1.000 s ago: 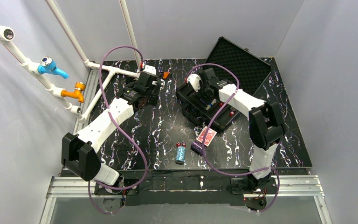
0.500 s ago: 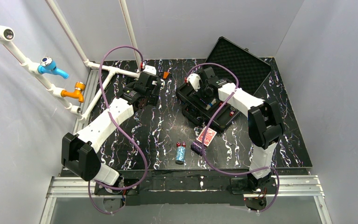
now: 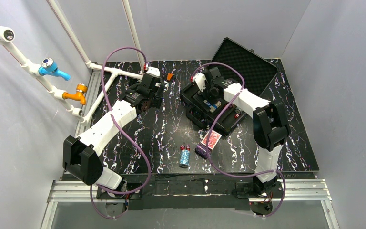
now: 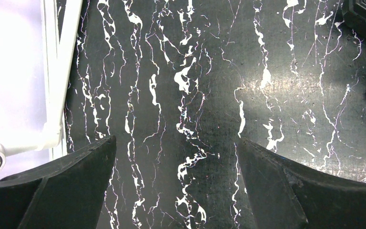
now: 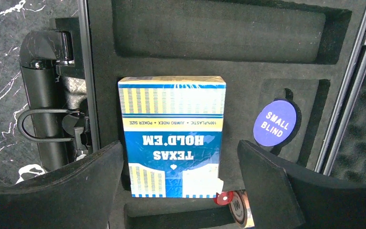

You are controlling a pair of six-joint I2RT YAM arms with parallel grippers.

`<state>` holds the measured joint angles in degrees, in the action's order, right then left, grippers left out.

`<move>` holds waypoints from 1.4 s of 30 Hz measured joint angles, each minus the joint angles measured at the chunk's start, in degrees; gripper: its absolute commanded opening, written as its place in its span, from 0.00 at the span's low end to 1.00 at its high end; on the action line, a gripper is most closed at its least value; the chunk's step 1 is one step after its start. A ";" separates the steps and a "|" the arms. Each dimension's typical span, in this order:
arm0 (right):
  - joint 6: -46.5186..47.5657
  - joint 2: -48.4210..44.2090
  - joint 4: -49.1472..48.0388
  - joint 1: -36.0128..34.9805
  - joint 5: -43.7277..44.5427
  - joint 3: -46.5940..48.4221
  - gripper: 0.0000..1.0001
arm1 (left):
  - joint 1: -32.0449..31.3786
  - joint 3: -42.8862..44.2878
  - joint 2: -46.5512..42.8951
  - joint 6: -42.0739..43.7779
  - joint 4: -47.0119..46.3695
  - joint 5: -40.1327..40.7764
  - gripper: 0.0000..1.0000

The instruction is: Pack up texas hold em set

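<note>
The black case point(image 3: 198, 114) lies open on the table with its foam lid point(image 3: 246, 63) leaning back. My right gripper point(image 3: 209, 98) hovers over it, open. In the right wrist view a blue card deck point(image 5: 172, 143) lies in a foam slot between the fingers point(image 5: 90, 186) of the right gripper point(image 5: 180, 145), free of both. A purple "small blind" disc point(image 5: 275, 122), a red die point(image 5: 223, 198) and a chip point(image 5: 238, 208) sit nearby. On the table lie a red deck point(image 3: 212, 139), two red dice point(image 3: 184, 147), a blue chip stack point(image 3: 185, 158) and a purple stack point(image 3: 200, 151). My left gripper point(image 4: 176, 140) stands open over bare tabletop.
A white pipe frame point(image 3: 114, 71) with a blue tap point(image 3: 52, 68) and an orange tap point(image 3: 76, 93) stands at the left and back left. Its pipe point(image 4: 52, 71) shows beside the left gripper. A small orange piece point(image 3: 170, 76) lies near the back. Grey walls close in three sides.
The right gripper has opened wide and let go of the blue deck, which now rests in the case. The left arm has not moved.
</note>
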<state>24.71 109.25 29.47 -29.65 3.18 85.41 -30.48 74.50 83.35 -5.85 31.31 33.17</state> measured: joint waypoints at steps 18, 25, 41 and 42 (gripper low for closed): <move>-20.26 -9.84 -10.99 1.57 7.72 -2.21 0.59 | 0.00 0.00 0.00 0.61 0.00 0.02 0.98; -27.80 -9.86 -11.26 3.13 9.79 -4.76 0.53 | 0.00 0.00 0.00 0.76 0.00 0.04 0.98; -31.06 -6.62 -11.45 4.20 4.79 -5.75 0.49 | 0.00 0.00 0.00 0.76 0.00 0.00 0.98; -31.19 -6.38 -11.45 4.31 4.61 -5.75 0.48 | 0.00 0.00 0.00 0.76 0.00 0.00 0.98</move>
<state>-6.48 102.87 18.02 -25.34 7.79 79.66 -30.48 74.50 83.35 -5.08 31.31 33.17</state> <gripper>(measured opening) 0.498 0.983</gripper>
